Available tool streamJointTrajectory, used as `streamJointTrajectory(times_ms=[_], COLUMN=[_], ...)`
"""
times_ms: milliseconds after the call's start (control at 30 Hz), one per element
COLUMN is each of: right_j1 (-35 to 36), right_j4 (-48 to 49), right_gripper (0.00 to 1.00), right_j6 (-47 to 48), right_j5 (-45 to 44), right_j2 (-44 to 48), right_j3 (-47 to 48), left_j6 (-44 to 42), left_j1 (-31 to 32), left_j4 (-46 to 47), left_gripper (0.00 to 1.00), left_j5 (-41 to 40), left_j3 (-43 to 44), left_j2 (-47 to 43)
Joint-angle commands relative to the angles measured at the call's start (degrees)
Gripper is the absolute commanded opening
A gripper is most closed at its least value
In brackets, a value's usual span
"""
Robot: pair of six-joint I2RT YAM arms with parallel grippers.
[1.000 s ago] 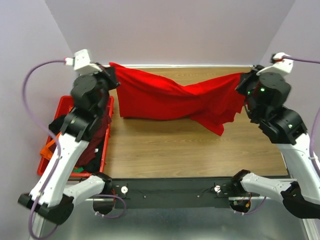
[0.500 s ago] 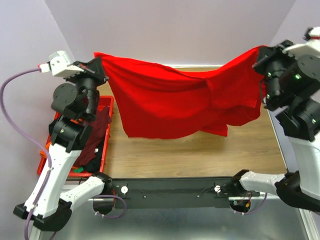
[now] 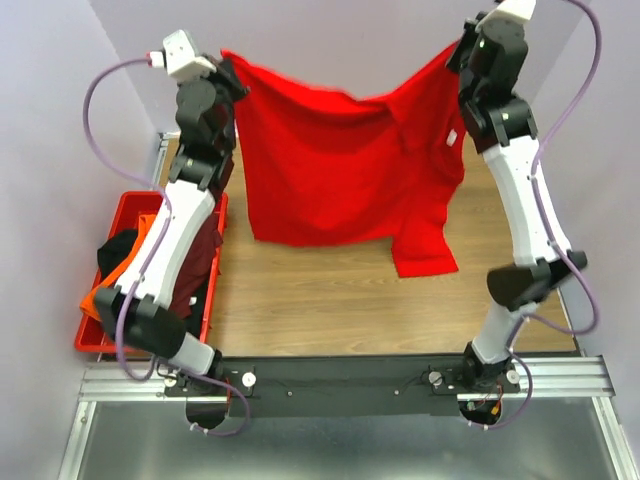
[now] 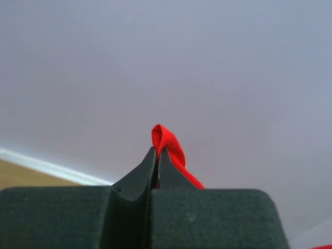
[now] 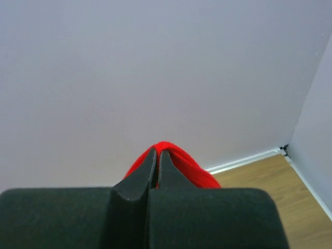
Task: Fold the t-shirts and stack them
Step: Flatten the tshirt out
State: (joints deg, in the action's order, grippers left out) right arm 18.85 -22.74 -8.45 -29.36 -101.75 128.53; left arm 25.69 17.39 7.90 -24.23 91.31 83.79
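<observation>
Top external view: left gripper (image 3: 231,73) and right gripper (image 3: 462,52) each clamp closed on the hanging red t-shirt (image 3: 330,170)

The bright red t-shirt (image 3: 340,170) is held spread, hung in the air toward 12 o'clock, while a black shirt (image 3: 118,248), an orange shirt (image 3: 100,297) and seemingly a maroon shirt (image 3: 200,262) are heaped at 9 o'clock.

In both wrist views only a small fold of the red t-shirt (image 4: 167,141) shows past the closed fingers (image 4: 137,179); the rest is hidden behind them. From above, the left arm (image 3: 170,240) covers part of the crate (image 3: 95,345)
</observation>
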Motion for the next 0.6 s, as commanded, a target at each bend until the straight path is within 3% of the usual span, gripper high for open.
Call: streamJointTrajectory(times_ms=[0,133,300,467,567], right_j1=[-3.46,-4.61,-4.97,-4.96,-5.05], right_j4=[7.97,13.58,25.98,25.99,26.08], right_gripper=[0.01,0.01,0.01,0.01,0.01], right_j6=[0.27,2.29,3.44,-0.25,-4.55], right_j5=[6.77,7.74,9.5,7.22,4.85], right_j2=[-6.68,-13.03,-7.76,-1.71,4.97], right_j3=[16.16,24.84,13.52,-6.33,-22.98], left_j6=[-1.0,1.37,1.03,1.81,3.83], left_j1=[-4.36,-8.59,-10.71,-10.88,-10.97], left_j4=[8.7,8.36,8.53,10.38,12.48], left_gripper=[0.0,0.0,0.0,0.0,0.0], left_j5=[4.97,11.38,14.91,16.67,17.46], left_j3=[11.74,23.7,29.98,19.28,6.72], left_j2=[6.9,15.33,18.95,16.59,12.99])
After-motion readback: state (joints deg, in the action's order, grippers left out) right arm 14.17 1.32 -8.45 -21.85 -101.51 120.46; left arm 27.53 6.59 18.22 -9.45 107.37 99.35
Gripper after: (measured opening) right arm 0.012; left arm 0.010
